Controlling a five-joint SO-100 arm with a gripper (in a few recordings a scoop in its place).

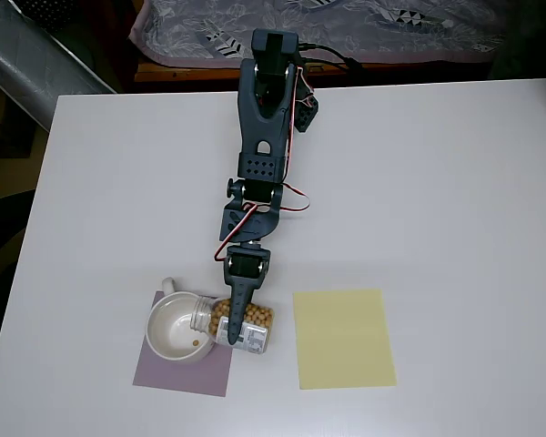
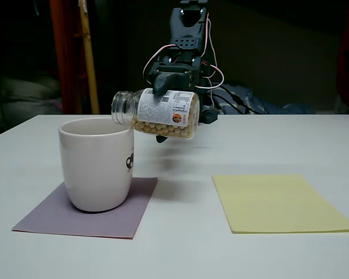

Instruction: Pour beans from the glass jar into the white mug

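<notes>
Fixed view is showing the gripper (image 2: 163, 87) with its jaws pinching the glass jar (image 2: 163, 113), which is lying sideways in the air, mouth over the white mug's (image 2: 97, 165) rim; beans (image 2: 163, 128) are resting along its lower side, one bean (image 1: 194, 342) lying in the mug, on a purple mat (image 2: 87, 216)

white table (image 1: 455, 182), dark room behind

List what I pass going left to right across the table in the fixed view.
Round white ceramic mug on a purple square mat → clear glass jar of tan beans, tipped in the black gripper → yellow rectangular paper sheet.
</notes>
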